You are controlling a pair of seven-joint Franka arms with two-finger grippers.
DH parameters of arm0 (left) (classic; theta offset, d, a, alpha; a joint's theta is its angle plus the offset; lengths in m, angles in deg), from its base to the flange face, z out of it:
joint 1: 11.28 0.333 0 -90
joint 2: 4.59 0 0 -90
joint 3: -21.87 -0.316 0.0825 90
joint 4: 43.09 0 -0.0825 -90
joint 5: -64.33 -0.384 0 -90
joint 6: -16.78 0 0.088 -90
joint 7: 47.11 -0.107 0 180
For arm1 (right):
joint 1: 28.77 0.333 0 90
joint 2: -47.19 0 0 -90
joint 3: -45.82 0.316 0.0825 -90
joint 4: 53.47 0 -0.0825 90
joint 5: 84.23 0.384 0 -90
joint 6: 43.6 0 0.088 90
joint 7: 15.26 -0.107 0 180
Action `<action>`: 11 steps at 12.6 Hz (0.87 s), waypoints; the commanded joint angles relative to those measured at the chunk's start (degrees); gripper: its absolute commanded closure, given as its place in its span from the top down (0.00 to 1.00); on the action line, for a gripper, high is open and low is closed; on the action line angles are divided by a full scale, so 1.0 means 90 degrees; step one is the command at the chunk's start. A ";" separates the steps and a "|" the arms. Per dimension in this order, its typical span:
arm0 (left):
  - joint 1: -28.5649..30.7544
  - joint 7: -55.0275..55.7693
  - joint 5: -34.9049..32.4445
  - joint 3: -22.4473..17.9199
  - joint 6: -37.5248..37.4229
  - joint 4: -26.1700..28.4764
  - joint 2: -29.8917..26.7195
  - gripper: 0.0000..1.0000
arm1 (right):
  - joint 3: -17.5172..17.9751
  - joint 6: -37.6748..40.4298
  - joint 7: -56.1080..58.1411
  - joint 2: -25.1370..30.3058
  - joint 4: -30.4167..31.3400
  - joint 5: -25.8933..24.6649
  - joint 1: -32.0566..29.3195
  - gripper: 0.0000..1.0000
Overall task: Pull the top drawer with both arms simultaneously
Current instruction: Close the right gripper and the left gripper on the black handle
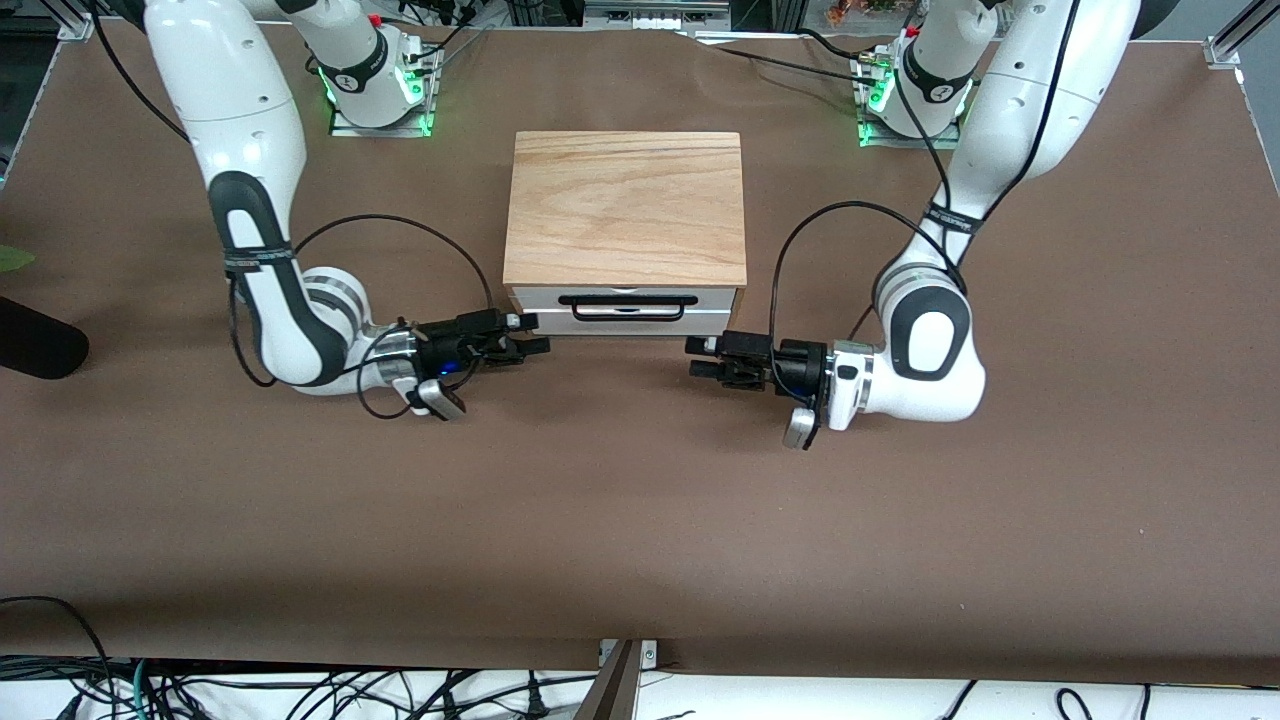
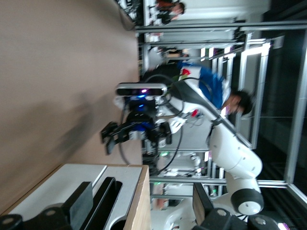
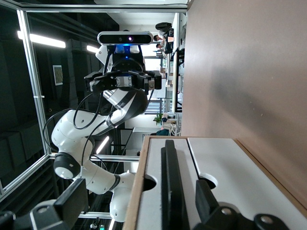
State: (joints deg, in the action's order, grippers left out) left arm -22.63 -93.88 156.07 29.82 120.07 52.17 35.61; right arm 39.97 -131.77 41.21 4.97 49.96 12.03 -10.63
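Note:
The top drawer (image 1: pixel 628 305) sits shut under the cabinet's light-wood top slab (image 1: pixel 626 205). Its white front carries a wide black bar handle (image 1: pixel 628 310). My right gripper (image 1: pixel 536 336) is open, well above the table by the drawer front's end toward the right arm, clear of the handle. My left gripper (image 1: pixel 694 358) is open by the other end, pointing at the right one. In the right wrist view the open gripper (image 3: pixel 139 201) looks along the handle (image 3: pixel 170 191). In the left wrist view the open gripper (image 2: pixel 141 203) looks along the handle (image 2: pixel 103 201).
The cabinet stands mid-table on a brown cover (image 1: pixel 640 520). A black rounded object (image 1: pixel 35 342) lies at the table's edge toward the right arm's end. Loose cables (image 1: pixel 330 695) hang below the table's near edge.

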 commanded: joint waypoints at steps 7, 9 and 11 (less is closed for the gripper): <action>-0.0253 -0.1316 0.0754 0.0153 -0.0022 0.1055 -0.0004 0.67 | -0.0024 -0.0203 0.0142 -0.0115 0.0051 0.0397 0.0446 0.99; -0.0272 -0.1356 0.0764 0.0153 -0.0022 0.1056 0.0084 0.67 | -0.0024 -0.0194 0.0152 -0.0134 0.0071 0.0407 0.0446 0.75; -0.0272 -0.1356 0.0774 0.0153 -0.0022 0.1056 0.0113 0.67 | -0.0024 -0.0194 0.0259 -0.0163 0.0090 0.0407 0.0436 0.31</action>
State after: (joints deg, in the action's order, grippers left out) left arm -24.98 -103.72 161.08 31.08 120.08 60.90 36.54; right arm 39.96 -133.31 41.64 3.80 50.02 14.23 -7.12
